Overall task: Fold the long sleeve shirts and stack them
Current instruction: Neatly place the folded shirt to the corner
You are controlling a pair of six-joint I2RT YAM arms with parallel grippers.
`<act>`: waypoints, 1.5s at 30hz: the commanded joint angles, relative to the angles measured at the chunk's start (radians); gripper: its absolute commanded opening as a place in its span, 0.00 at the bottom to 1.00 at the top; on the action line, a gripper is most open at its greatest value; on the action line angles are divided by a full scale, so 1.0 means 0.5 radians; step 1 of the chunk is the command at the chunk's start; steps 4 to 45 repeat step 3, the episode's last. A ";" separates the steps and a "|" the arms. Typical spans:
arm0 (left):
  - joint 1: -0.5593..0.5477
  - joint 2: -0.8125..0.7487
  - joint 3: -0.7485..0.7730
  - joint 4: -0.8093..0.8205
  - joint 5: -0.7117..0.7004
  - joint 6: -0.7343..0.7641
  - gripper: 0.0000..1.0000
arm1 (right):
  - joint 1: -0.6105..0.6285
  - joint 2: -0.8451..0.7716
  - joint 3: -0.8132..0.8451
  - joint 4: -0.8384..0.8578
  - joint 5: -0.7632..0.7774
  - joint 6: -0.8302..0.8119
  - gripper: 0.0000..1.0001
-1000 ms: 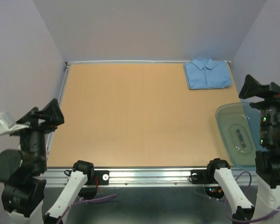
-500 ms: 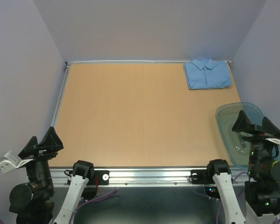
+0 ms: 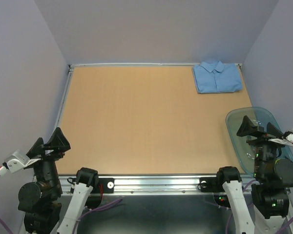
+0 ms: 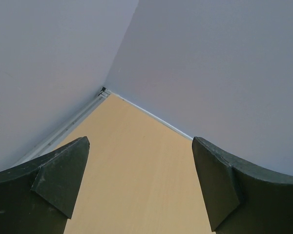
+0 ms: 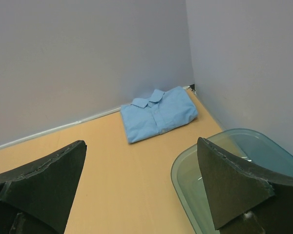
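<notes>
A light blue long sleeve shirt (image 3: 217,77) lies folded, collar up, in the table's far right corner; the right wrist view shows the shirt (image 5: 158,113) from the near side. My left gripper (image 3: 50,142) hangs open at the near left edge of the table, far from the shirt, with only bare tabletop between its fingers (image 4: 53,183). My right gripper (image 3: 258,127) is open above the teal tub at the near right, nothing between its fingers (image 5: 232,183).
A translucent teal plastic tub (image 3: 237,136) sits at the right edge, a small object inside it; its rim (image 5: 185,195) shows in the right wrist view. Grey walls enclose the wooden table (image 3: 136,117) on three sides. A metal rail (image 3: 156,183) runs along the near edge.
Both arms dropped from raised poses at the sides but still hang well above the table's near corners. The right gripper now sits over the tub. The shirt stayed put.
</notes>
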 commanded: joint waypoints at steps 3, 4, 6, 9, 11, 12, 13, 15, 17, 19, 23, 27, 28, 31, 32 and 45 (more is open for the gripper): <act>0.005 -0.132 -0.050 0.189 -0.033 -0.019 0.99 | 0.010 -0.014 -0.043 0.080 -0.023 -0.033 1.00; 0.005 -0.132 -0.050 0.189 -0.033 -0.019 0.99 | 0.010 -0.014 -0.043 0.080 -0.023 -0.033 1.00; 0.005 -0.132 -0.050 0.189 -0.033 -0.019 0.99 | 0.010 -0.014 -0.043 0.080 -0.023 -0.033 1.00; 0.005 -0.132 -0.050 0.189 -0.033 -0.019 0.99 | 0.010 -0.014 -0.043 0.080 -0.023 -0.033 1.00; 0.005 -0.132 -0.050 0.189 -0.033 -0.019 0.99 | 0.010 -0.014 -0.043 0.080 -0.023 -0.033 1.00; 0.005 -0.132 -0.050 0.189 -0.033 -0.019 0.99 | 0.010 -0.014 -0.043 0.080 -0.023 -0.033 1.00; 0.005 -0.132 -0.050 0.189 -0.033 -0.019 0.99 | 0.010 -0.014 -0.043 0.080 -0.023 -0.033 1.00; 0.005 -0.132 -0.050 0.189 -0.033 -0.019 0.99 | 0.010 -0.014 -0.043 0.080 -0.023 -0.033 1.00; 0.005 -0.132 -0.050 0.189 -0.033 -0.019 0.99 | 0.010 -0.014 -0.043 0.080 -0.023 -0.033 1.00; 0.005 -0.132 -0.050 0.189 -0.033 -0.019 0.99 | 0.010 -0.014 -0.043 0.080 -0.023 -0.033 1.00; 0.005 -0.132 -0.050 0.189 -0.033 -0.019 0.99 | 0.010 -0.014 -0.043 0.080 -0.023 -0.033 1.00; 0.005 -0.132 -0.050 0.189 -0.033 -0.019 0.99 | 0.010 -0.014 -0.043 0.080 -0.023 -0.033 1.00; 0.005 -0.132 -0.050 0.189 -0.033 -0.019 0.99 | 0.010 -0.014 -0.043 0.080 -0.023 -0.033 1.00; 0.005 -0.132 -0.050 0.189 -0.033 -0.019 0.99 | 0.010 -0.014 -0.043 0.080 -0.023 -0.033 1.00; 0.005 -0.132 -0.050 0.189 -0.033 -0.019 0.99 | 0.010 -0.014 -0.043 0.080 -0.023 -0.033 1.00; 0.005 -0.132 -0.050 0.189 -0.033 -0.019 0.99 | 0.010 -0.014 -0.043 0.080 -0.023 -0.033 1.00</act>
